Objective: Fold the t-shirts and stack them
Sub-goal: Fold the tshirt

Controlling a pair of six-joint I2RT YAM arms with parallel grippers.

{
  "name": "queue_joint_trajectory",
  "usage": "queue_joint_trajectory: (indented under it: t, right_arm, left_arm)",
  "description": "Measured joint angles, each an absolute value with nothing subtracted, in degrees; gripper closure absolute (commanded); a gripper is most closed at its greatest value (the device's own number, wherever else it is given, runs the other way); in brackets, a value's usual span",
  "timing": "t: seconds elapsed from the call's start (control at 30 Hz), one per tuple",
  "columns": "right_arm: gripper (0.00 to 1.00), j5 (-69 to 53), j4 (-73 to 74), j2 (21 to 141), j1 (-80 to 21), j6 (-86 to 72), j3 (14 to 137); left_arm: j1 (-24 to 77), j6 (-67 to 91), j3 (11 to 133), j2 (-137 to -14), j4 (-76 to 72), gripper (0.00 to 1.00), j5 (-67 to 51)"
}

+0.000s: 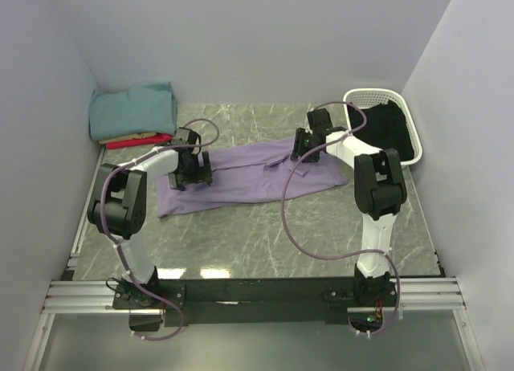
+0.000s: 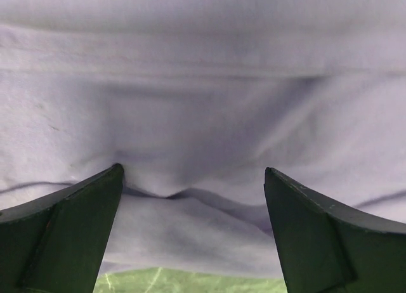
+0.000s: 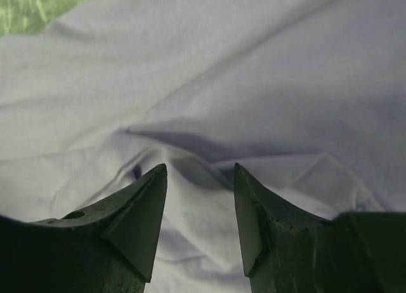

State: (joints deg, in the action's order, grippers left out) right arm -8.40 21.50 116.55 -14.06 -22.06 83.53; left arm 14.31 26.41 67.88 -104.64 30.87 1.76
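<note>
A lavender t-shirt [image 1: 249, 178] lies as a long band across the middle of the table. My left gripper [image 1: 191, 178] sits low over its left part. In the left wrist view the left gripper [image 2: 193, 172] is open wide, with wrinkled lavender t-shirt [image 2: 203, 115] under it and nothing held. My right gripper [image 1: 305, 150] is down on the shirt's upper right part. In the right wrist view the right gripper [image 3: 200, 169] has its jaws partly apart, with a raised ridge of lavender t-shirt [image 3: 190, 179] between them. A folded teal t-shirt [image 1: 132, 110] tops a tan one [image 1: 132, 136] and a red one [image 1: 136, 143] at the back left.
A white basket [image 1: 377, 94] with dark clothing [image 1: 393, 130] stands at the back right. Grey walls close in the table on the left, back and right. Purple cables [image 1: 293, 218] loop from both arms over the marble tabletop [image 1: 265, 242].
</note>
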Motion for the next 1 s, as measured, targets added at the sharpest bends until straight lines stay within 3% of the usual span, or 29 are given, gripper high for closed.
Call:
queue_joint_trajectory:
  t: [0.67, 1.0]
  right_arm:
    - [0.45, -10.2, 25.6, 130.1, -11.2, -21.3, 105.4]
    - [0.45, -22.1, 22.9, 118.6, -11.6, -21.2, 91.6]
  left_arm:
    - [15.4, 26.6, 70.5, -107.7, 30.8, 0.01, 10.3]
    - [17.4, 26.8, 70.6, -107.7, 30.5, 0.01, 10.9]
